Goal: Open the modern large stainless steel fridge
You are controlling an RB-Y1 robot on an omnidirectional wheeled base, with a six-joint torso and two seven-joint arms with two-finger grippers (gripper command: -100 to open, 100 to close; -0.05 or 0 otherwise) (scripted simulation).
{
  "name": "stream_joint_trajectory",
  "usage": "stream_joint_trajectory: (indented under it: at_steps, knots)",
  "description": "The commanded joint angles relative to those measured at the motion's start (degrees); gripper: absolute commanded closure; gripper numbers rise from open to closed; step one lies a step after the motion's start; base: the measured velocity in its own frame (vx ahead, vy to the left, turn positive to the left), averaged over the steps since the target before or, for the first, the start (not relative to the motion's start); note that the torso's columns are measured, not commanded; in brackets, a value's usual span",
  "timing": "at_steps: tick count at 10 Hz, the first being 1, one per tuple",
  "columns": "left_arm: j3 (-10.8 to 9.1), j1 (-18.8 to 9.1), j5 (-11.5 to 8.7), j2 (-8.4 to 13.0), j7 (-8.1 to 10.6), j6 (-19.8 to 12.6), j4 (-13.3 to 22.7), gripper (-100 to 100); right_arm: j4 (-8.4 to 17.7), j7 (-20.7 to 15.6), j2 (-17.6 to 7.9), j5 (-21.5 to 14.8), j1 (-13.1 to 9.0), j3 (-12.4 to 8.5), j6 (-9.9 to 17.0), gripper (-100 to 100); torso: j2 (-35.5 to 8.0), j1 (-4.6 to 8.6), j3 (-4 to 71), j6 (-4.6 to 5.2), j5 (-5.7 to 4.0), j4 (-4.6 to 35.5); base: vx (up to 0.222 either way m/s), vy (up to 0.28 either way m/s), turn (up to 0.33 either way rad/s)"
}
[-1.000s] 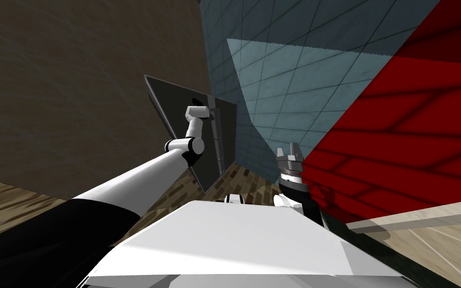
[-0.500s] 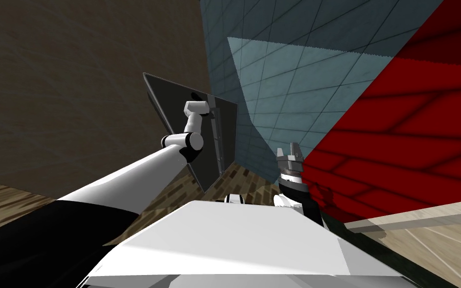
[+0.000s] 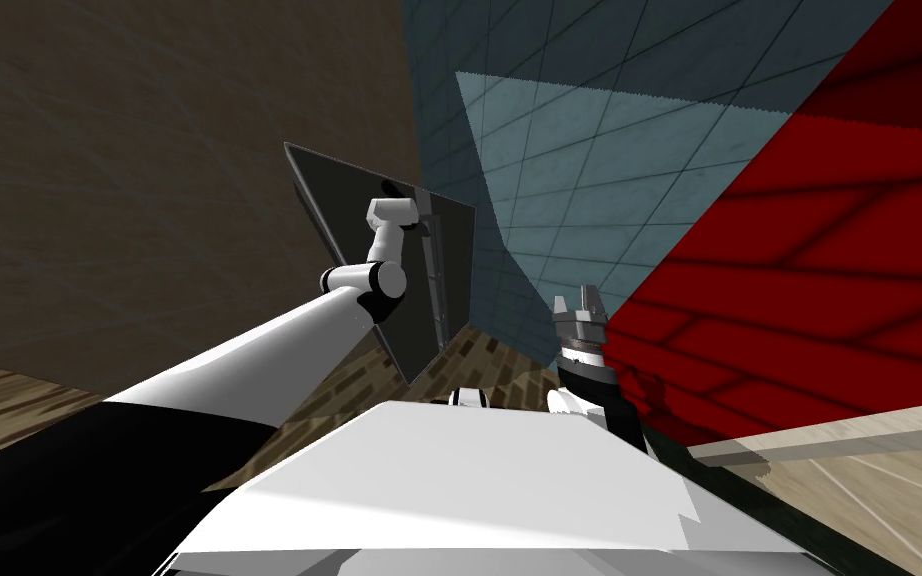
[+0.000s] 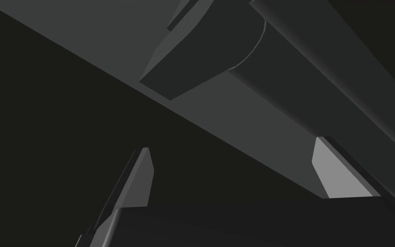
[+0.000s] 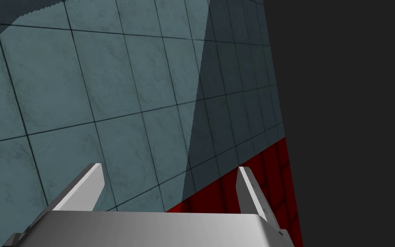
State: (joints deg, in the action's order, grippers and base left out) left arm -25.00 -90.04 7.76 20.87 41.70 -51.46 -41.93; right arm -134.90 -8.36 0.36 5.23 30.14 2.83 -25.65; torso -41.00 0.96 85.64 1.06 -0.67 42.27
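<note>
The fridge [image 3: 349, 205], a dark slab, stands at 11 o'clock from my chest, with its long handle [image 3: 438, 280] running down the door on the side nearer 12. The left arm [image 3: 279, 345] is stretched out fully toward it. The wrist is cocked sideways so the left jaws face the bar at a slant, probably to pinch across it before pulling. In the left wrist view the fingers [image 4: 143, 171] stand wide and hold nothing. The handle [image 4: 252, 120] slants just past them, and I cannot tell whether it lies between them. The door looks shut. The right arm [image 3: 581, 350] is folded at 1 o'clock, the right jaws also wide and empty.
</note>
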Motion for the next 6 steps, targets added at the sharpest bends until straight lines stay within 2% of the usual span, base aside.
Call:
stream_joint_trajectory:
  at_steps: [1, 2, 4, 5, 6]
  knots:
    - [-0.17, -2.7, -0.1, 0.2, 0.70, -0.7, 0.3, -100, 0.0, 0.0, 0.0, 0.0, 0.0, 0.0, 0.0, 0, 0.0, -0.01, 0.0, -0.05, 0.01, 0.0, 0.008, -0.011, -0.019]
    - [-0.37, -4.3, 0.0, 0.7, 1.11, -2.4, 1.5, -100, 0.0, 0.0, 0.0, 0.0, 0.0, 0.0, 0.0, 0, 0.0, 0.04, 0.0, 0.03, -0.03, 0.1, 0.007, -0.018, -0.019]
    - [-0.37, -4.5, 0.0, 0.7, 1.11, -2.4, 1.5, -100, 0.0, 0.0, 0.0, 0.0, 0.0, 0.0, 0.0, 0, 0.0, 0.16, 0.0, 0.07, -0.10, 0.1, 0.010, 0.000, -0.004]
    - [-0.54, -5.9, 0.2, 1.2, 1.45, -3.9, 2.6, -100, 0.0, 0.0, 0.0, 0.0, 0.0, 0.0, 0.0, 0, -0.1, 0.21, -0.1, 0.11, -0.12, 0.1, 0.005, -0.009, -0.028]
    - [-0.54, -6.0, 0.2, 1.2, 1.45, -3.9, 2.6, -100, 0.0, 0.0, 0.0, 0.0, 0.0, 0.0, 0.0, 0, -0.1, 0.28, -0.1, 0.12, -0.15, 0.1, 0.002, -0.008, 0.009]
